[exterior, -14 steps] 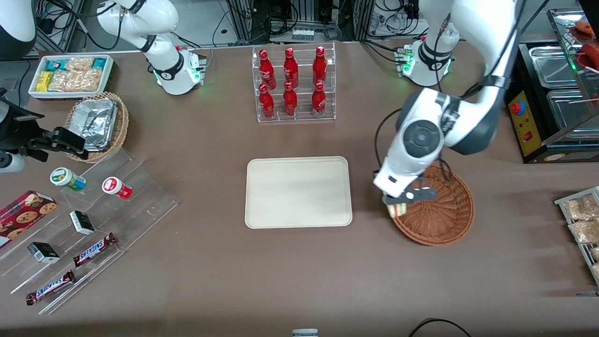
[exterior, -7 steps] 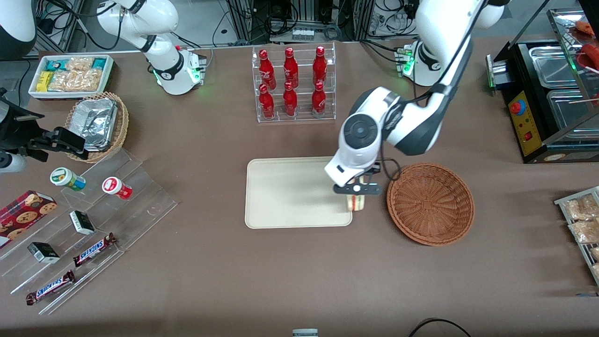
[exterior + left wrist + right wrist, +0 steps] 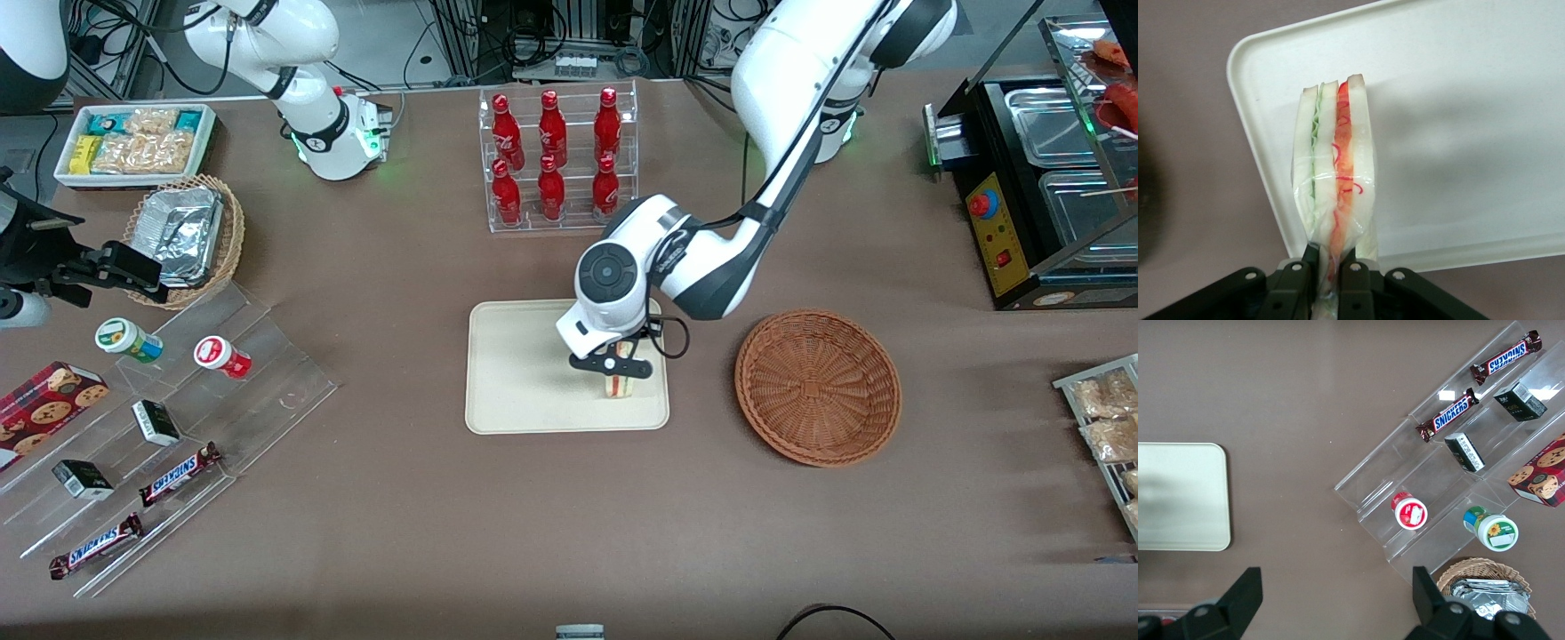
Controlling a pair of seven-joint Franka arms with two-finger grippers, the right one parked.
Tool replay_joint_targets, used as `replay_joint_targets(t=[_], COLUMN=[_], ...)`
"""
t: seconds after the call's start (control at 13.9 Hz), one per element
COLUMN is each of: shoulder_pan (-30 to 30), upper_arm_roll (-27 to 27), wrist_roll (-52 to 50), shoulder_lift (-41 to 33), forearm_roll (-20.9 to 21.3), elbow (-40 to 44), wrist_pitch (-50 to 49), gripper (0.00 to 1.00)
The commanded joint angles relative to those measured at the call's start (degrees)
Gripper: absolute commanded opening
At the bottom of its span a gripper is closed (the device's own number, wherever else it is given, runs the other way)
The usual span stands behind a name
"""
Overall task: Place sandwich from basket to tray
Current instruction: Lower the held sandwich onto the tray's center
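sandwich held over the tray

now the sandwich (image 3: 1335,173) hangs pinched in the gripper (image 3: 615,364), above the tray (image 3: 524,373) and toward that tray's edge nearest the basket (image 3: 818,387). whether it touches the tray surface cannot be told. in the left wrist view its long axis runs straight out from the fingers (image 3: 1353,270), with its free end pointing away from them and its cut edge facing the camera: white bread outside, a pale green stripe and a pink-orange stripe inside, all in clear wrap. the fingers are closed narrowly on the wrapped end, one on each flat bread face.

the tray lies flat, cream-white, with nothing else on it. the basket sits on the table beside the tray, toward the working arm's end, and holds nothing. farther from the front camera than the tray stands a clear rack of red bottles (image 3: 556,160).
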Motion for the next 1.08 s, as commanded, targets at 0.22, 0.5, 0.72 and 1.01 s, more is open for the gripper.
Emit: replay_joint_targets(t=[0.22,0.5,0.72,1.01], shoulder_pan=[-0.5,-0.6,-0.5,-0.6], upper_arm_roll=[0.2,0.2,0.2,0.3], wrist_roll=[-0.2,-0.2,-0.3,-2.3], shoulder_lift=[5.8,6.3,6.7,6.9], forearm_roll=[0.2,0.2,0.1,0.7], elbow=[5.9,5.9,5.9,5.6], wrist_pitch=[3.7,4.1,4.1,4.2], gripper=[0.0,0.0,0.14,1.0])
